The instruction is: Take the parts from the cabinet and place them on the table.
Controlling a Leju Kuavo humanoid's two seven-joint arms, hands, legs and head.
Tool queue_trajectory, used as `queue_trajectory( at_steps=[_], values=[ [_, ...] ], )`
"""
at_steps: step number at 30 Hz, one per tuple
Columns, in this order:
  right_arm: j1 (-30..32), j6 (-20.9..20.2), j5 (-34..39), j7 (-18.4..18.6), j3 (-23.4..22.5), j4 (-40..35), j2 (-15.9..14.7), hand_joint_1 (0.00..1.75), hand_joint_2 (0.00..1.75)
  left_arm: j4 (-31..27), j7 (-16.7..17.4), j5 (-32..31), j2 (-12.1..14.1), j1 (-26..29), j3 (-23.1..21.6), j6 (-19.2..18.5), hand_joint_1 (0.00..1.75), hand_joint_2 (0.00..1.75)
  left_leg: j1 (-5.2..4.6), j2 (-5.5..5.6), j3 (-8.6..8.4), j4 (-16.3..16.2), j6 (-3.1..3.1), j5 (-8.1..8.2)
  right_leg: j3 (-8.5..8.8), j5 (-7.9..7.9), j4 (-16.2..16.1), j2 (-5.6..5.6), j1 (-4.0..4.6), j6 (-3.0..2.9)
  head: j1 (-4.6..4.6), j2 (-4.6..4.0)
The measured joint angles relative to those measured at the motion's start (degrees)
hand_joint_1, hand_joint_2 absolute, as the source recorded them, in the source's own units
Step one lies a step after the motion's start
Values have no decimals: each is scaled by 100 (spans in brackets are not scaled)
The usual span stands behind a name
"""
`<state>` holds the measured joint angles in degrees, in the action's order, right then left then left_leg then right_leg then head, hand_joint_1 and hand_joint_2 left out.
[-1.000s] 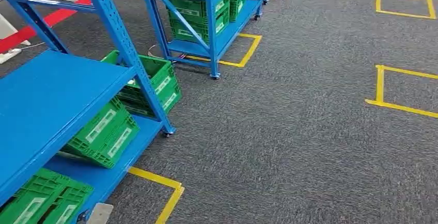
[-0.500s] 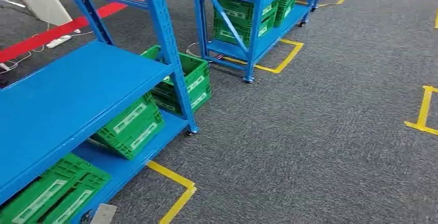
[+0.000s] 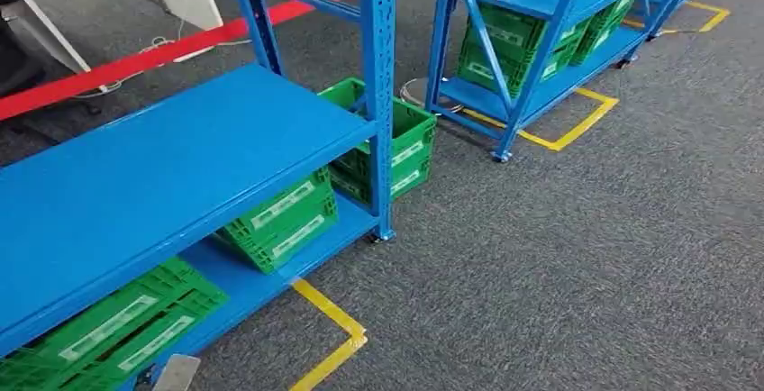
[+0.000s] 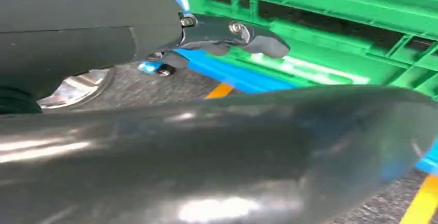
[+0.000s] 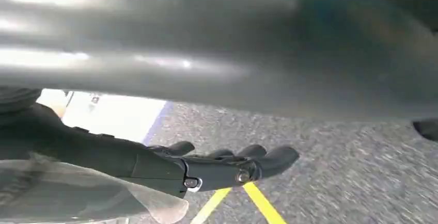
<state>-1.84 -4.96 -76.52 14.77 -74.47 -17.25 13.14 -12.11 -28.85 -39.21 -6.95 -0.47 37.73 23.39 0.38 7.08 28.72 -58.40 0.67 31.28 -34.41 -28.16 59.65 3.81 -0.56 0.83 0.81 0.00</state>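
Blue steel cabinet (image 3: 171,152), near left on grey carpet: bare middle shelf, green crates (image 3: 281,220) on the bottom shelf; no loose parts can be made out. A second blue rack (image 3: 541,13) with green crates stands beyond, inside yellow floor tape (image 3: 577,125). Left hand (image 4: 227,33) and right hand (image 5: 227,164): each hanging, fingers extended and apart, grasping nothing.

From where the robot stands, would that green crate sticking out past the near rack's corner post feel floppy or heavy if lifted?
Probably stiff: the green crate has ribbed, moulded walls. Likely light for its size, since the walls are slotted and what shows of its inside looks empty. It should slide rather than roll, being flat-sided. The left hand hangs near another crate.
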Motion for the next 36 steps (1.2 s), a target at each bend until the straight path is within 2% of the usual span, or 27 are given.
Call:
queue_trajectory(
  at_steps=[2, 3, 4, 5, 6, 8, 9, 10, 12, 13, 14, 16, 18, 19, 20, 22, 23, 24, 25, 27, 28, 29, 32, 33, 34, 35, 36],
  values=[
    [-3, 2, -2, 79, 0, 0, 0, 0, 0, 4, -7, -7, -2, 29, 0, 2, 0, 0, -9, 25, -66, 12, -49, -13, 70, 2, -48, -130, 13, -82, 0, 0],
    [-11, 2, -4, 85, 2, 0, 13, 0, 0, 7, -9, -9, 22, 28, 0, 4, 0, 0, -15, -78, -65, -49, -73, 50, 140, 7, -114, -203, -21, -99, 9, 0],
    [-15, 9, -6, 85, 2, -2, 9, 0, 0, 7, -13, -11, 0, 8, -2, 4, 0, 0, -34, -406, 32, -257, -106, 165, 201, -13, -157, -265, -17, -134, -48, 0],
    [-8, 7, -7, 85, 2, -2, 11, 0, 0, 7, -13, -13, -2, -26, -2, 4, 0, 0, -25, -560, 237, -624, -132, 356, 231, -34, -164, -362, -7, -158, -50, 0],
    [-10, 7, -9, 57, 2, -2, 11, 0, 0, 7, -13, -24, -2, -44, -2, 4, 0, 0, -13, -624, 488, -1069, -167, 557, 255, -68, -164, -444, -1, -183, -52, 0],
    [-12, 7, -11, 57, 2, -2, 11, 0, 0, 7, -13, -26, 0, -33, -2, 7, 0, 0, 3, -654, 854, -1637, -197, 715, 304, -129, -163, -581, 3, -185, -50, 0],
    [-12, 7, -13, 57, 2, -2, 11, 0, 0, 7, -13, -33, 2, -11, -2, 7, 0, 0, 8, -660, 868, -1571, -193, 583, 345, -160, -163, -637, 4, -180, -55, 0],
    [-13, 7, -13, 57, 2, -2, 11, 0, 0, 9, -13, -35, 4, 3, 0, 9, 0, 0, 8, -673, 780, -1300, -185, 341, 388, -190, -163, -695, 4, -175, -52, 0],
    [-16, 7, -15, 68, 2, -2, 11, 0, 0, 9, -13, -42, 7, 7, -2, 13, 0, 0, -2, -837, 402, -331, -136, -323, 501, -258, -165, -814, 6, -155, -52, 0],
    [-13, 7, -15, 66, 2, -2, 11, 0, 0, 9, -13, -41, 11, 3, -2, 15, 0, 0, -47, -1083, 287, -104, -122, -359, 469, -289, -182, -872, 7, -141, -41, 0],
    [-12, 7, -15, 61, 0, -2, 11, 0, 0, 9, -18, -41, 4, -16, -2, 20, 0, 0, -110, -1212, 374, -61, -109, -43, 556, -306, -167, -921, 37, -106, -66, 0],
    [-25, 7, -15, 5, 0, -2, 15, 0, 0, 9, -22, -50, 7, -7, -2, 22, 0, 0, -106, -1120, 384, -68, -23, -346, 578, -361, -165, -1042, 66, -32, -52, 0],
    [-44, 7, -17, 9, 0, -2, 15, 0, 0, 9, -24, -50, 4, 10, -2, 24, 0, 0, -72, -978, 344, 6, 35, -387, 648, -411, -191, -1111, 60, 38, -68, 0],
    [-60, 7, -17, 15, 2, -2, 15, 0, 0, 9, -28, -50, -11, 7, -2, 24, 0, 0, -48, -925, 341, 25, 62, -408, 565, -528, -73, -795, 38, 77, -43, 0],
    [-64, 7, -17, 15, 2, -2, 15, 0, 0, 9, -31, -50, -2, -14, 0, 26, 0, 0, -37, -850, 358, 25, 79, -417, 420, -730, 262, -562, 31, 90, -30, 0],
    [-38, 2, -22, -44, 0, -2, 15, 0, 0, 9, -37, -57, 4, -43, 0, 31, 0, 0, -33, -704, 380, 24, 105, -427, -65, -1131, 1237, -420, 21, 112, -13, 0],
    [-26, 4, -31, -41, 0, -2, 15, 0, 0, 9, -44, -59, 4, -38, 0, 33, 0, 0, -34, -620, 382, 23, 105, -427, -263, -1197, 1572, -399, 22, 119, -13, 0],
    [-14, 4, -33, -41, 0, -2, 15, 0, 0, 9, -46, -59, 4, -27, 0, 33, 0, 0, -33, -538, 376, 22, 105, -427, -344, -1090, 1625, -394, 22, 122, -13, 0],
    [-5, 4, -35, -37, 0, -4, 15, 0, 0, 11, -48, -61, 4, -24, 0, 33, 0, 0, -31, -458, 371, 20, 104, -426, -300, -881, 1425, -391, 19, 115, -15, 0],
    [-5, 9, -44, -37, 0, -4, 15, 0, 0, 11, -48, -59, 4, -26, 0, 35, 0, 0, -29, -291, 348, 18, 91, -418, 46, -310, 525, -298, 0, 91, -13, 0],
    [-6, 9, -48, -37, 0, -7, 15, 0, 0, 11, -50, -59, 2, -26, 0, 35, 0, 0, -26, -231, 347, 15, 72, -410, 210, -120, 105, -121, -16, 73, -11, 0],
    [-9, 11, -50, -39, 0, -7, 15, 0, 0, 11, -50, -61, 2, -37, 0, 37, 0, 0, -67, -172, 382, -34, 26, -391, 273, -175, -75, 140, -46, 46, -22, 0],
    [-16, 11, -57, -137, 0, -7, 15, 0, 0, 11, -55, -79, 4, -12, 0, 42, 0, 0, -8, 3, 441, -5, -84, -449, 349, -200, -108, -2, -11, -1, -20, 0],
    [-20, 11, -59, -133, 0, -7, 22, 0, 0, 11, -55, -79, 15, -3, 0, 44, 0, 0, -18, 43, 456, -18, -116, -433, 370, -173, -154, -79, -52, -45, -22, 0],
    [-23, 24, -61, -133, 0, -20, 28, 0, 0, 11, -59, -81, 11, 4, 0, 46, 0, 0, -36, -272, 473, -102, -145, -347, 389, -161, -181, -159, -60, -73, -33, 0],
    [-13, 24, -63, -135, 0, -31, 31, 0, 0, 11, -59, -92, 7, -12, 0, 46, 0, 0, -38, -491, 587, -362, -175, -156, 403, -172, -187, -239, -57, -112, -105, 0],
    [-4, 24, -63, -135, -2, -31, 31, 0, 0, 11, -59, -94, 0, -33, 0, 46, 0, 0, -27, -585, 769, -760, -201, 65, 405, -181, -186, -330, -50, -128, -98, 0]
  ],
)
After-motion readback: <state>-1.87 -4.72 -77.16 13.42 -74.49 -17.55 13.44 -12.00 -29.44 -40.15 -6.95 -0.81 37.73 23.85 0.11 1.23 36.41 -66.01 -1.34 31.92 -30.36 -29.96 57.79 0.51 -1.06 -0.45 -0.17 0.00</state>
